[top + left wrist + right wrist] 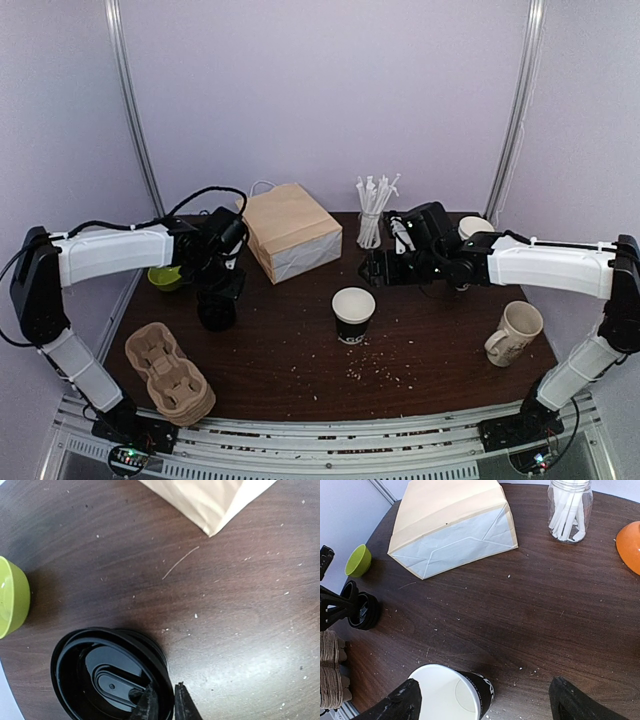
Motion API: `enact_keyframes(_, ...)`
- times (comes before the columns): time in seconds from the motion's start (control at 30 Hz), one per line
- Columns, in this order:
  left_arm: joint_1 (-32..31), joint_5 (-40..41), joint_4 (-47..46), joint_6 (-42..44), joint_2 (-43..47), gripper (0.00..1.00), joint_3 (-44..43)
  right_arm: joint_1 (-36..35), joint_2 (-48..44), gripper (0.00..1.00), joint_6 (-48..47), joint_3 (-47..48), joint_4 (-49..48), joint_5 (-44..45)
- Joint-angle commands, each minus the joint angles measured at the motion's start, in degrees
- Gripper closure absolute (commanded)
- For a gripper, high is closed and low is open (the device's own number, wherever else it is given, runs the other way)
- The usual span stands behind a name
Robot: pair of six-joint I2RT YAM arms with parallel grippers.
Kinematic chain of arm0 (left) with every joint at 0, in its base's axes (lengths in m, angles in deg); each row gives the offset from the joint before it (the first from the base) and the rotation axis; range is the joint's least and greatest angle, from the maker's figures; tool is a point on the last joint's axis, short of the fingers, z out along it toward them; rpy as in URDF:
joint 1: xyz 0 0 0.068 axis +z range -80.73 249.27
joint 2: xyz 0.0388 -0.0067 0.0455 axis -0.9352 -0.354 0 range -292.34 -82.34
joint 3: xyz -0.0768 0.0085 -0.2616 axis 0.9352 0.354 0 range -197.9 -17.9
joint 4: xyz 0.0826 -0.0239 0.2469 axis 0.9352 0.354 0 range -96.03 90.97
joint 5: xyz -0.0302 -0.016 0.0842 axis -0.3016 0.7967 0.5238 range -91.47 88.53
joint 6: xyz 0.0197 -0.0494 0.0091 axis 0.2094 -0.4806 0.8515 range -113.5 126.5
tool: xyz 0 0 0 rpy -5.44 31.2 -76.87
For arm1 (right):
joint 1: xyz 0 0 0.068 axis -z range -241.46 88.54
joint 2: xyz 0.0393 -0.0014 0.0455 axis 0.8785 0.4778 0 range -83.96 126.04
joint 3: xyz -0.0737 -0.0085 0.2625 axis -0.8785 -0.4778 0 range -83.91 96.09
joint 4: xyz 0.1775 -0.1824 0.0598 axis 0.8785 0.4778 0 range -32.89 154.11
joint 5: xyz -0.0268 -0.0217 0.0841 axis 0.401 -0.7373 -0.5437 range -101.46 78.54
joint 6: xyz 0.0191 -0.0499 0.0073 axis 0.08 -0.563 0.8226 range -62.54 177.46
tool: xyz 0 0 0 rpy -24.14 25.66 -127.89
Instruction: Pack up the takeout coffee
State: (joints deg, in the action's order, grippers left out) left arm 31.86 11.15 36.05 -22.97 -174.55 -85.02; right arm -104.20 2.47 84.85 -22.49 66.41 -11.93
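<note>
Cup: matte black paper cup [353, 315], white inside, lidless, upright mid-counter [440, 340].
Lid: glossy round black plastic lid [100, 675], near tan paper bag [290, 232].
Left hand [165, 705]: clenched on lid's rim.
Right hand [485, 686]: released, above cup.

A robot lab booth dressed as a coffee counter: plain lilac walls [320, 100], metal corner poles [135, 110], and an aluminium rail frame [330, 445] carrying the arm bases. On the dark wooden tabletop [300, 370], a brown paper bag [292, 232] lies beyond the left fingers [149, 707], and a glass jar of wrapped straws [371, 228] stands beyond the right fingers [402, 700].
</note>
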Motion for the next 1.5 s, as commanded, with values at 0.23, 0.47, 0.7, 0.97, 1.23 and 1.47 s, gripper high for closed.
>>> enact_keyframes(0.23,-0.4,-6.7,-1.9,-0.8,9.0,0.87,-11.0,0.4,-4.1,0.09,-1.7,2.4,0.2,0.4)
enact_keyframes(0.47,-0.4,-27.9,-22.2,-2.0,15.6,0.85,-10.5,1.8,-11.9,0.06,-5.0,0.5,-8.6,-7.9)
enact_keyframes(0.7,-0.5,-42.6,-42.1,-8.8,15.7,0.86,-6.7,1.8,-18.2,0.05,-4.8,-2.9,-17.2,-13.8)
enact_keyframes(0.97,-0.4,-38.6,-39.0,-7.0,17.1,0.71,-2.4,1.7,-19.4,0.05,-3.7,-5.5,-14.2,-12.6)
enact_keyframes(1.23,-0.4,-30.0,-31.0,-4.3,17.0,0.34,5.0,1.8,-16.7,0.07,-2.7,-7.0,-9.2,-5.6)
enact_keyframes(1.47,-0.5,-25.8,-29.5,-8.8,6.5,0.35,3.6,1.8,-10.2,0.12,0.0,-4.1,-3.9,2.1)
